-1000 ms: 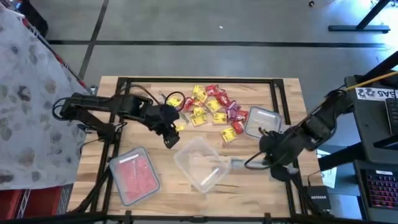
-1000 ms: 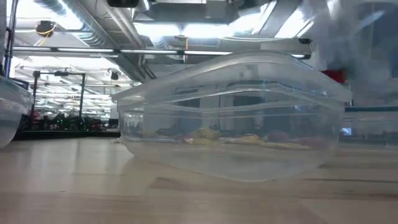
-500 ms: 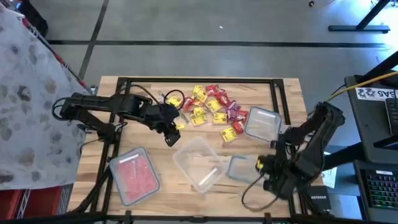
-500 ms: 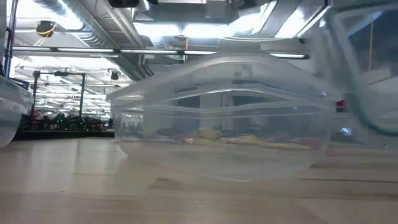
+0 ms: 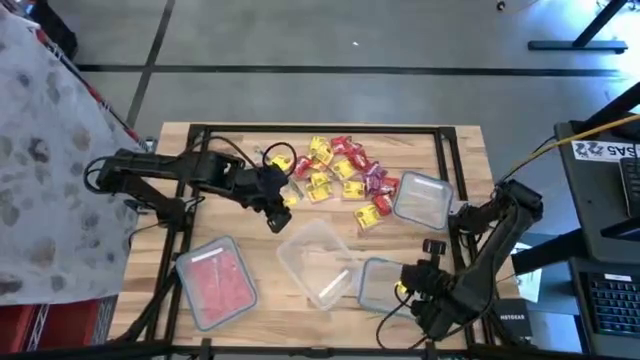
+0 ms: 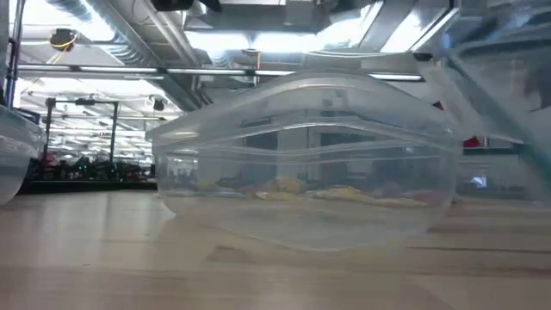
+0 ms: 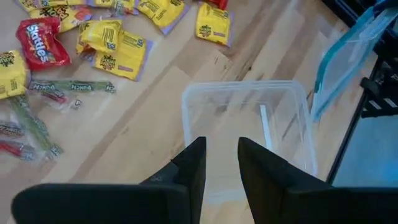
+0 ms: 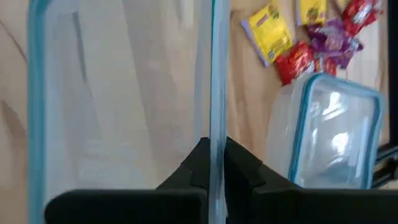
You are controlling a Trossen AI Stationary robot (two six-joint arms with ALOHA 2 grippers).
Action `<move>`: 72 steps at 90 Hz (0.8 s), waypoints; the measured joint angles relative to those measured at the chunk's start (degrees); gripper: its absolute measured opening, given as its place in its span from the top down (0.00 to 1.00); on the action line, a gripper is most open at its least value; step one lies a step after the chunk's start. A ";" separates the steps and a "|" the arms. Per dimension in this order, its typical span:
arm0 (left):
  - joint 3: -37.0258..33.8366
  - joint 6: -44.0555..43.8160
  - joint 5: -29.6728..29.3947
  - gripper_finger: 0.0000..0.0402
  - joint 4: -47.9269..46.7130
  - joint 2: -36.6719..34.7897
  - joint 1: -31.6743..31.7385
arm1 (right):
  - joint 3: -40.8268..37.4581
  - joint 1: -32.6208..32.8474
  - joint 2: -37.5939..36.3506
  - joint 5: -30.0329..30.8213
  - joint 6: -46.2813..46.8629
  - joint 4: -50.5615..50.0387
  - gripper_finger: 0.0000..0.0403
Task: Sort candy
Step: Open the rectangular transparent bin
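The candy (image 5: 335,175) lies in a loose heap of yellow, red and purple wrapped pieces at the table's far middle. An empty clear container (image 5: 318,262) stands on its base near the table's centre. My left gripper (image 5: 275,208) hovers open between the heap and this container, with nothing between its fingers (image 7: 193,171). My right gripper (image 5: 402,290) is near the front edge, right of the container, shut on a clear blue-rimmed lid (image 5: 378,283). My right gripper pinches the lid's blue rim (image 8: 212,134) between its two fingers, at one edge. The rest of the lid (image 8: 118,93) reaches away from the fingers toward the empty container. In the low view the lid (image 6: 499,77) shows tilted and above the table.
A lidded clear container (image 5: 420,197) stands right of the candy heap. A container with pink-red contents (image 5: 215,283) sits at the near left. A dark frame (image 5: 190,200) runs around the tabletop. Bare wood lies along the front edge.
My right gripper has swung toward the table's near edge, carrying the lid with it, and the lid now sits just right of the empty container. In the low view that container has shifted slightly sideways. My left arm has kept still.
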 joint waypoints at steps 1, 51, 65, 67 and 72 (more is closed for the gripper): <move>0.00 0.00 0.00 0.81 0.00 0.00 0.00 | 0.00 -0.20 -0.17 0.61 -0.43 -0.03 1.00; 0.00 -1.09 -0.54 0.81 -0.15 0.02 -1.75 | -0.04 -11.10 -2.73 16.03 -22.63 0.19 1.00; -0.02 -1.54 -3.28 0.81 -0.16 0.01 -3.42 | -1.48 -6.89 -2.34 6.69 -19.94 7.80 0.98; -0.02 -1.73 -3.73 0.81 -0.15 0.02 -3.69 | -1.85 -6.20 -2.34 5.43 -19.88 9.87 0.98; -0.02 -1.97 -4.57 0.81 -0.15 0.02 -4.11 | -3.12 -4.25 -2.42 1.04 -19.83 15.31 0.98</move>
